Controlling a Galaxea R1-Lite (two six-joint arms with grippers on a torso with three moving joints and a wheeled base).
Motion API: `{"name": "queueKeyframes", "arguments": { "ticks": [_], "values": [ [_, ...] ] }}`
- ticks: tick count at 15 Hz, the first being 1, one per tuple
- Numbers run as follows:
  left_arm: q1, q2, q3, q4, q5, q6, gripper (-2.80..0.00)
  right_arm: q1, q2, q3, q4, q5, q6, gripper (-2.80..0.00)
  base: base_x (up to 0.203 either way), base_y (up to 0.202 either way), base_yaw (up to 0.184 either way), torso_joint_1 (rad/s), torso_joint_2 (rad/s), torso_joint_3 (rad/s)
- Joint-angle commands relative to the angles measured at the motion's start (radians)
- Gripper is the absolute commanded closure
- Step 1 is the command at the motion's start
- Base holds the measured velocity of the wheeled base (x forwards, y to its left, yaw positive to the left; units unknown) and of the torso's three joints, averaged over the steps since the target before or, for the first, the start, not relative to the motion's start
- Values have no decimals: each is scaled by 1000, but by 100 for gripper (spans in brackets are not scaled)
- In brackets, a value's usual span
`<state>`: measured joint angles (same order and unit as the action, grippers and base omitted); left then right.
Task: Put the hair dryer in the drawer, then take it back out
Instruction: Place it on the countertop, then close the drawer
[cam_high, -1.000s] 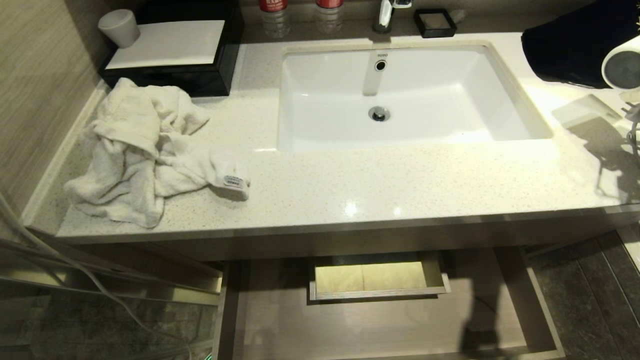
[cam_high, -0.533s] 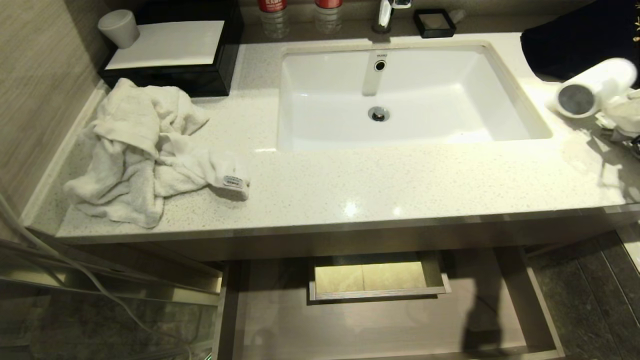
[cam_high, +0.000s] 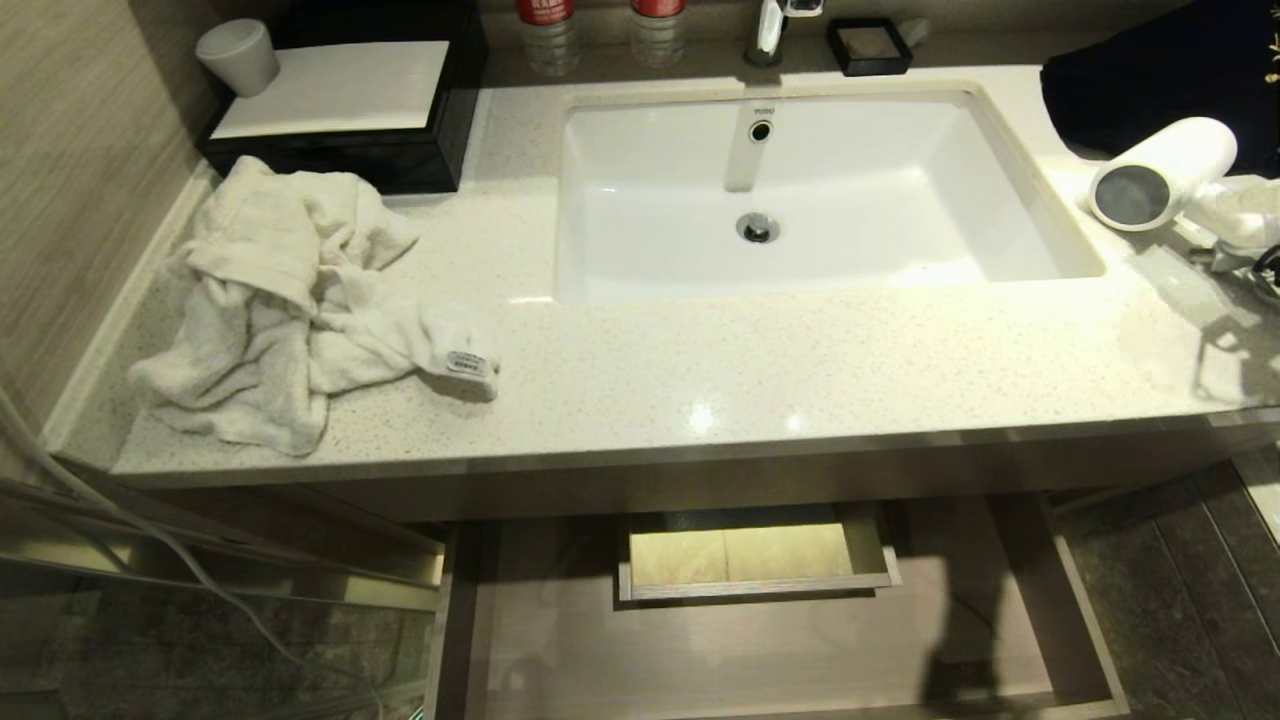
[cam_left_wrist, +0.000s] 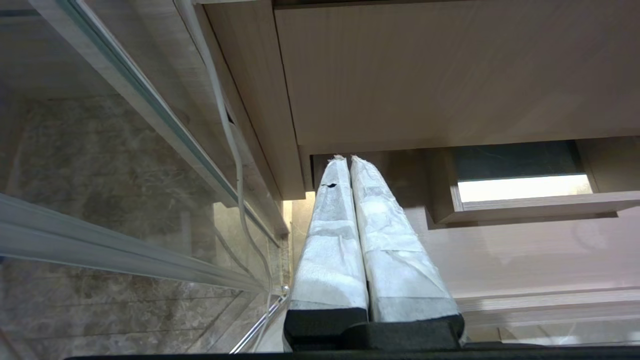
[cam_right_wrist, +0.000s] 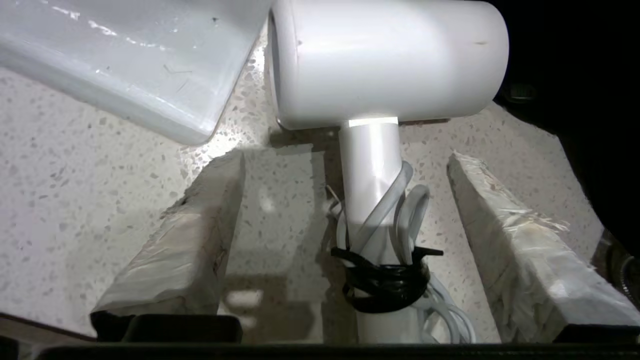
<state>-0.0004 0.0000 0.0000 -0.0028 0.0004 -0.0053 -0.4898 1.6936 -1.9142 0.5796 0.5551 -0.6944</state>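
The right gripper (cam_right_wrist: 345, 240) stands spread astride the hair dryer (cam_right_wrist: 380, 150) handle, seemingly clear of it; it should withdraw straight back without snagging the cord (cam_right_wrist: 400, 280).

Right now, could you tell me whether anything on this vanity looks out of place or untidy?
Yes: a white towel lies crumpled in a heap on the countertop left of the sink. The hair dryer lies on its side at the counter's right end, between the open right gripper fingers, and the drawer below stands open and empty.

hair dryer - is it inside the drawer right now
No, the hair dryer lies on the countertop right of the sink; the drawer holds nothing.
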Motion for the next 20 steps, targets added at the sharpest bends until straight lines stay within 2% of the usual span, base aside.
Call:
{"name": "queueKeyframes", "arguments": {
  "ticks": [1,4,7,10,13,17,20],
  "values": [
    [0,1,0,0,0,-1,0,-8,-112,47,7,15,21,0,0,0,0,0,0,0],
    [0,0,0,0,1,-1,0,-12,-246,176,14,10,91,0,0,0,0,0,0,0],
    [0,0,0,0,1,-1,0,4,-371,308,35,3,105,0,0,0,0,0,0,0],
    [0,1,0,0,1,-1,0,27,-404,335,67,-66,120,0,0,0,0,0,0,0],
    [0,0,0,0,0,-1,0,76,-423,356,75,-219,176,0,0,0,0,-98,45,-65],
    [0,0,0,0,0,-1,0,93,-473,415,86,-231,228,0,0,0,0,-318,100,-195],
    [0,1,0,0,1,-1,0,93,-493,450,76,-231,228,0,0,0,0,-319,81,-245]
  ]
}}
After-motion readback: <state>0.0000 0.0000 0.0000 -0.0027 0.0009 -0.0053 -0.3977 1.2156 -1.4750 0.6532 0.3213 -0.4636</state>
